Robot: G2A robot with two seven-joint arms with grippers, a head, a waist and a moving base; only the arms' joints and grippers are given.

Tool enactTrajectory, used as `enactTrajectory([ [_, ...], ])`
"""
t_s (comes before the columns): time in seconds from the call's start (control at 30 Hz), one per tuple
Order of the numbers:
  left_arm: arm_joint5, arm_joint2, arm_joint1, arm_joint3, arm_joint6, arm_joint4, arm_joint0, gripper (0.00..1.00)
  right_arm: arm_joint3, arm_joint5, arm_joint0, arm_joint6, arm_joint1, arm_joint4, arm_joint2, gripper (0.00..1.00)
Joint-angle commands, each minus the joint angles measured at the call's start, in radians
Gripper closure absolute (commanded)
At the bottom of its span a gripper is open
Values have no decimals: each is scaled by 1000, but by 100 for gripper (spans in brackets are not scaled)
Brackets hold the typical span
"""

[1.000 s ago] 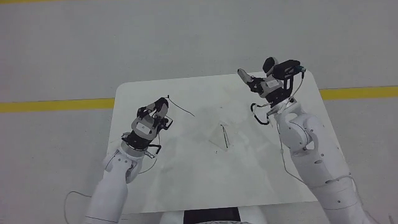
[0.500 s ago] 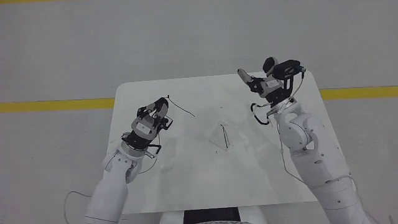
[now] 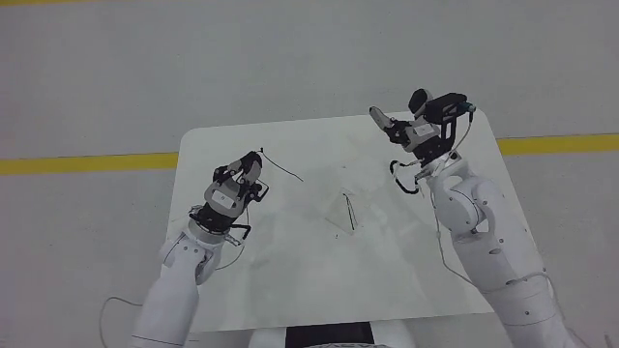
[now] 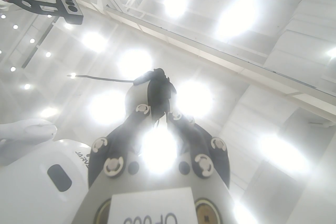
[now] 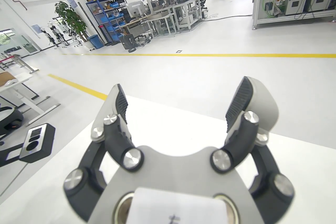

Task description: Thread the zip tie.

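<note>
My left gripper (image 3: 253,164) is over the table's left part, turned upward and shut on a thin black zip tie (image 3: 282,166). In the left wrist view the gripper (image 4: 158,78) pinches one end of the zip tie (image 4: 105,78), and the strap sticks out sideways against the ceiling. A second black zip tie (image 3: 348,211) lies flat near the middle of the white table (image 3: 290,280). My right gripper (image 3: 398,109) hangs above the table's far right corner, open and holding nothing. Its ribbed pads (image 5: 122,101) stand wide apart, with the gripper (image 5: 181,104) over the table edge.
A faint clear wrapper (image 3: 340,205) lies around the second zip tie. The table's far edge (image 5: 199,114) drops to a grey floor with a yellow line (image 3: 87,162). Bare tabletop lies between the two arms.
</note>
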Motion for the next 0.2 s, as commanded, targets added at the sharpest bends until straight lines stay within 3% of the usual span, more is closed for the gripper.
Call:
enactTrajectory([
  [0.0,0,0,0,0,0,0,0,100,0,0,0,0,0,0,0,0],
  [0.17,0,0,0,0,0,0,0,100,0,0,0,0,0,0,0,0],
])
